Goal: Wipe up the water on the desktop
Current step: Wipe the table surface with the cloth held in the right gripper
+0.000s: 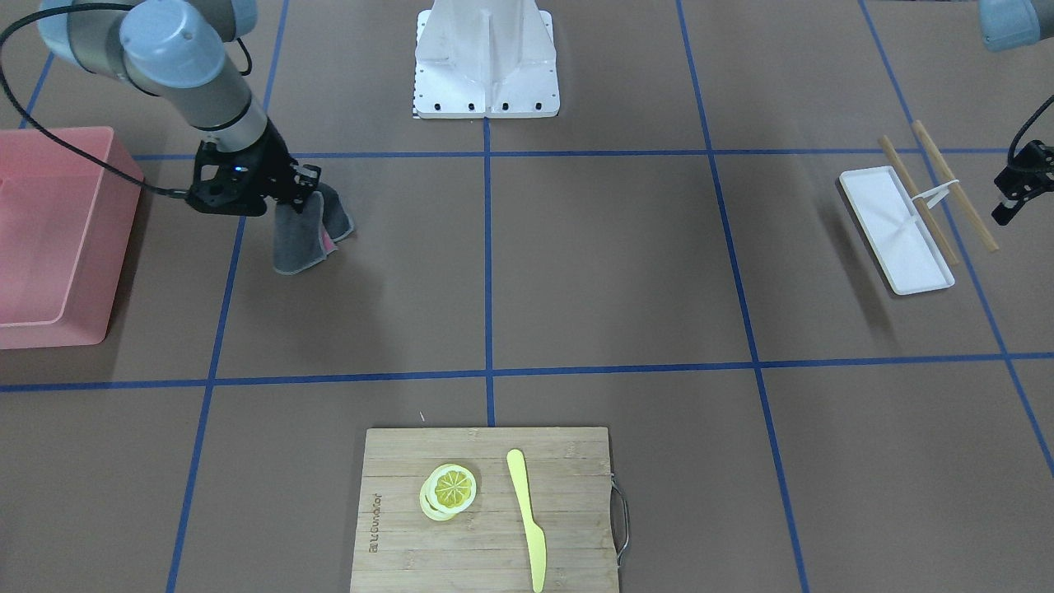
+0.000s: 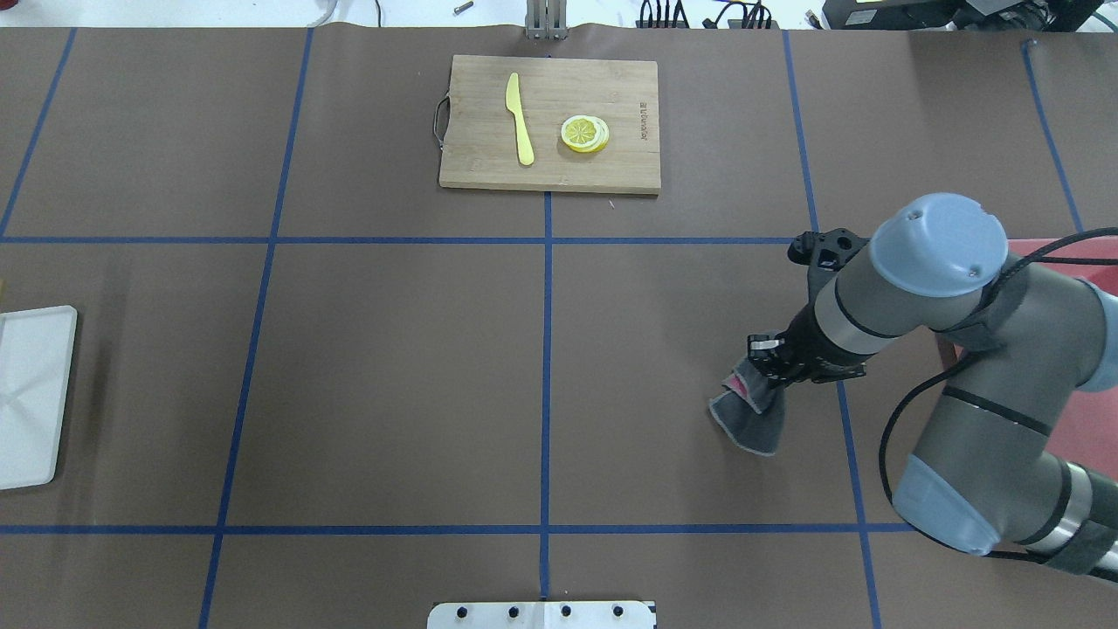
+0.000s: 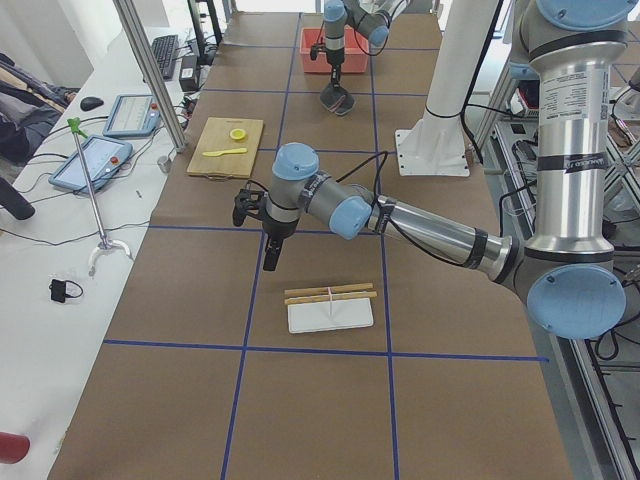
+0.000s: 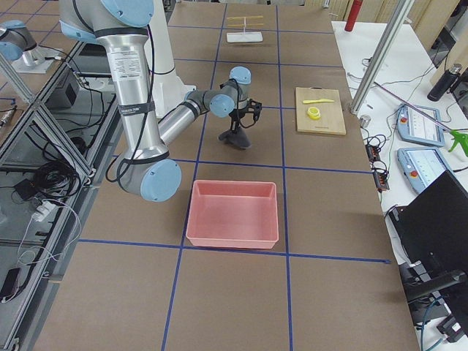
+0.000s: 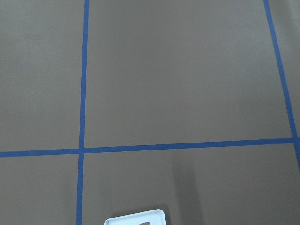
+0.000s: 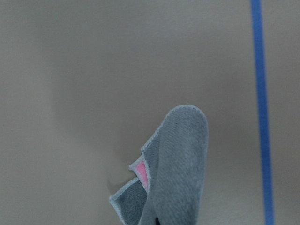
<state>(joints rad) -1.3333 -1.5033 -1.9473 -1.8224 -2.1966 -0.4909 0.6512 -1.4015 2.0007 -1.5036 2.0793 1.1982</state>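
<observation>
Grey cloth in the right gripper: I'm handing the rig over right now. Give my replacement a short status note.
Right gripper: shut on the grey cloth with a pink inner face, which hangs down over the matte brown desktop; whether its lower edge touches cannot be told.
Left gripper: hovers beside the white rectangular tray, nothing visible in it; open or shut unclear.
Done: cloth is in hand.
Left: no water can be made out in any view; locate it, then wipe.
</observation>
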